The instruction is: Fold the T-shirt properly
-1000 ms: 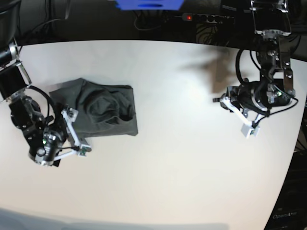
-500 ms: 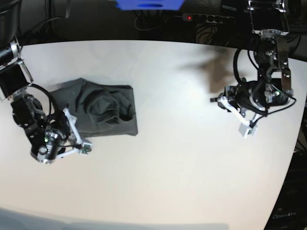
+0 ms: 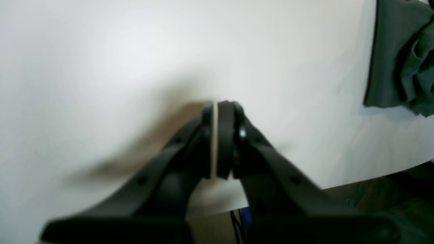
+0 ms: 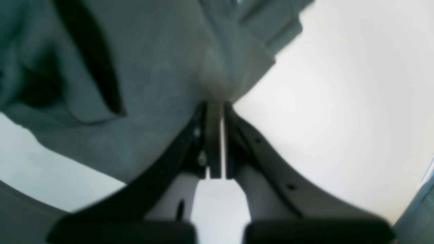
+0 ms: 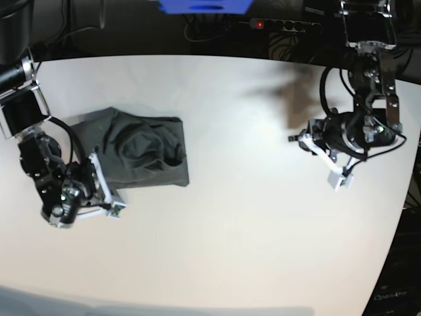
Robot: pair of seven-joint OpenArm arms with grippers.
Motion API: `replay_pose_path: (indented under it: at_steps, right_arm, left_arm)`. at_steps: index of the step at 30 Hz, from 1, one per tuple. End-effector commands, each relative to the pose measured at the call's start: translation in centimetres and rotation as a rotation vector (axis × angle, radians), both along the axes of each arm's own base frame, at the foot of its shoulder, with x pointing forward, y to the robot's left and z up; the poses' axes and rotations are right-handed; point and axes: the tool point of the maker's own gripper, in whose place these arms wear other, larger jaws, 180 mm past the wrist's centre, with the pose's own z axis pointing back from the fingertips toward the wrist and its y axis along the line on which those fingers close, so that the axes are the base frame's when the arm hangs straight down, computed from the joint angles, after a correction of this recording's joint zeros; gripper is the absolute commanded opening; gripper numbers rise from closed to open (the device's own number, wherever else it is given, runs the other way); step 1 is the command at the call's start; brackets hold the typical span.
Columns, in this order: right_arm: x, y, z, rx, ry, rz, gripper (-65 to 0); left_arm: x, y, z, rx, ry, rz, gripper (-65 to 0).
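Right hand (image 4: pixel 215 105), wide apart a second ago, now clamps together in the air well above the table; it holds nothing. Left hand (image 3: pixel 215 105) stays together, empty.

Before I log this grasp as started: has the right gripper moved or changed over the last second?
Yes. The right gripper has closed from wide open and crept toward the T-shirt, its jaws now shut in the air well above the shirt.
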Motion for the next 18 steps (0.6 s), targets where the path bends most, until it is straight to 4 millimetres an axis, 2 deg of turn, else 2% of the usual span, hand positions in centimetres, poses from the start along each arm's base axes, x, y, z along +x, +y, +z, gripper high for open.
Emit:
replay_pose_path:
  at_steps: [1, 6, 10, 14, 18]
  right_arm:
    - [1.2, -0.1, 1.4, -0.006, -0.037, -0.001, -65.0]
    - [1.2, 0.7, 1.3, 0.009, -0.036, 0.005, -65.0]
    - [0.4, 0.7, 0.5, 0.016, -0.016, 0.000, -65.0]
    - [-0.1, -0.1, 0.2, 0.030, -0.014, -0.043, -65.0]
    - [-0.3, -1.4, -0.1, -0.015, -0.036, -0.085, -65.0]
  left_arm:
    - [0.7, 0.3, 0.9, 0.007, -0.037, -0.002, -62.6]
    - [0.8, 0.4, 1.0, 0.012, -0.041, 0.000, -62.6]
    - [1.2, 0.7, 0.8, 0.012, -0.060, 0.013, -62.6]
    - [0.8, 1.2, -0.7, 0.006, -0.009, 0.033, -62.6]
    - [0.9, 1.2, -0.6, 0.002, -0.011, 0.034, -62.6]
